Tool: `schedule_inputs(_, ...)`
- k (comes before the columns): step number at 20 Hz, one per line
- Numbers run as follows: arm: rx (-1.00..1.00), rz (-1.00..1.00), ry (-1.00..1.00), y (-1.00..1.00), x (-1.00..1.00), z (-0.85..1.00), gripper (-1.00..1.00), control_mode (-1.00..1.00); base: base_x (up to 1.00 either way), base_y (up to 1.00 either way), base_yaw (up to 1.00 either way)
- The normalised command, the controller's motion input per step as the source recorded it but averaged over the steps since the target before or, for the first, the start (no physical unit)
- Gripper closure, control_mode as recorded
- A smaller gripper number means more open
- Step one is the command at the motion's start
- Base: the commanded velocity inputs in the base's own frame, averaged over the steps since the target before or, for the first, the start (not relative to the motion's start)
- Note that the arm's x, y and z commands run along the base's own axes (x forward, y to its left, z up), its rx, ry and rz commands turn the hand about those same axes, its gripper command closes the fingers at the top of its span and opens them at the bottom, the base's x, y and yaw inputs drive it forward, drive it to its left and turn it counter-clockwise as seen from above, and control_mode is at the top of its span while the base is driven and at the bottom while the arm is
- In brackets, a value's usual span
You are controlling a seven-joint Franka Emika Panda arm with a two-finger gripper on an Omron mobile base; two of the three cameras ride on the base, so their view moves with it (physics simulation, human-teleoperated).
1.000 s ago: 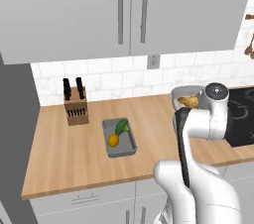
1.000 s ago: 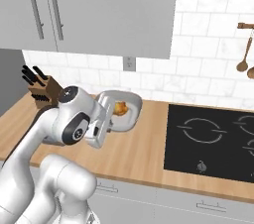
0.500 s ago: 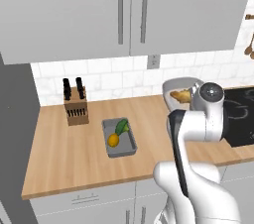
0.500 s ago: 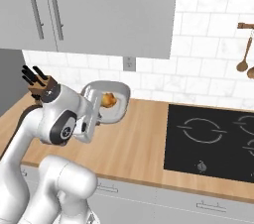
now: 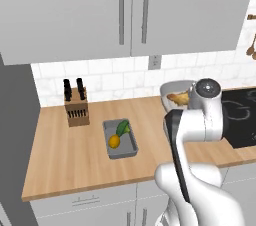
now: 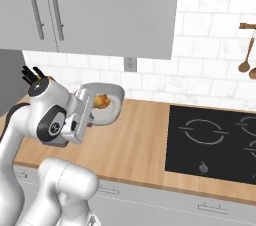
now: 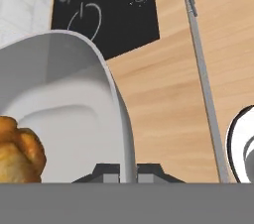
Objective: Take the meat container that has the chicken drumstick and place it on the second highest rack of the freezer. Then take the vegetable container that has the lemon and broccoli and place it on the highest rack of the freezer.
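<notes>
1. Dark fingertips of the gripper pinched on the rim wall of the meat container, one tip either side of the thin wall; edge grip likely chosen because the tub is too wide to span.
2. Held clear above the counter, lifted off the wood, tilted somewhat in the right base view; chicken drumstick resting inside, against the low side.
3. Carried beside the cooktop, on its left-hand side, between it and the knife block.
4. Vegetable container parked flat on the counter, well left of the cooktop and just right of the knife block, lemon and broccoli inside; untouched, second in the order.
5. Risk judged: single-wall pinch plus tilt could let the drumstick slide out during transit to the freezer.
</notes>
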Motion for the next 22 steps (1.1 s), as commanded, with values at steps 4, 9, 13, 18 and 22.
schedule_inputs(4, 0.1, 0.0, -0.01, 0.17, -0.18, -0.2, 1.0, -1.0, 0.0, 0.0, 0.0)
schedule_inputs(9, 0.27, 0.01, -0.02, 0.12, -0.02, -0.33, 1.0, -1.0, 0.0, 0.0, 0.0)
schedule_inputs(13, 0.06, 0.0, 0.0, 0.04, 0.0, -0.01, 1.0, -1.0, 0.0, 0.0, 0.0)
schedule_inputs(18, 0.0, 0.0, 0.0, 0.0, 0.0, 0.0, 1.0, 1.0, -0.22, 0.01, 0.0)
schedule_inputs(22, 0.0, 0.0, 0.0, 0.0, 0.0, 0.0, 1.0, 1.0, -0.71, 0.28, 0.06)
